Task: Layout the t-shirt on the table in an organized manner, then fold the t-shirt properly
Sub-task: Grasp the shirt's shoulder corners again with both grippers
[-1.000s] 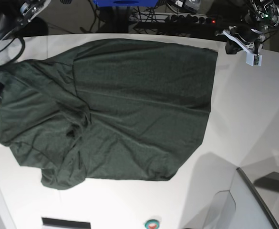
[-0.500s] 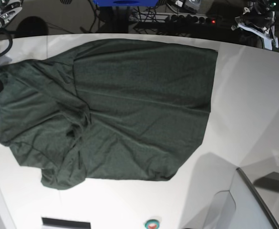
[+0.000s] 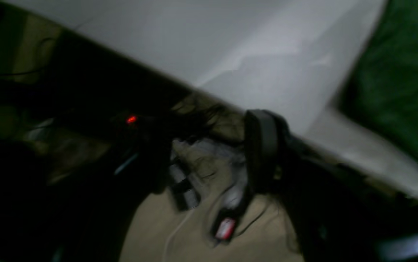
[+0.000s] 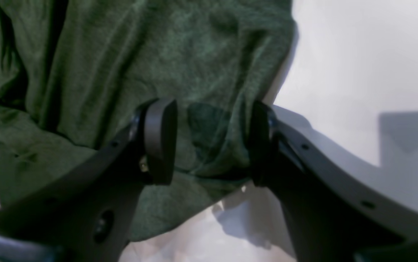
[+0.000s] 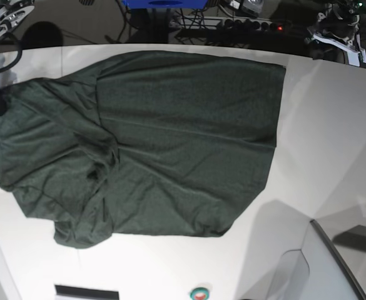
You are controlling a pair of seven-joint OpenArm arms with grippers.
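The plain dark green, short-sleeved t-shirt (image 5: 151,144) of soft thin fabric is lying spread over the large smooth white tabletop (image 5: 333,156), covering much of its left and middle in the base view. Its right part is lying fairly flat with a straight edge running down toward the near side, while its left part is bunching into long folds and creases, with a rumpled lump near the lower left corner. The far edge of the cloth is sitting close to the curved far rim of the table.

The right gripper (image 4: 212,142) is hovering at the shirt's edge on the base view's left side, its two dark jaws standing apart with a raised fold of green cloth sitting between them; the pads are not pressing together, and whether they are touching the fabric I cannot tell.

The left gripper (image 5: 340,34) is sitting beyond the table's far right corner, well apart from the shirt. Its wrist view is blurred, showing one dark finger (image 3: 261,149) over the table rim and cables below, but its jaws are partly spread
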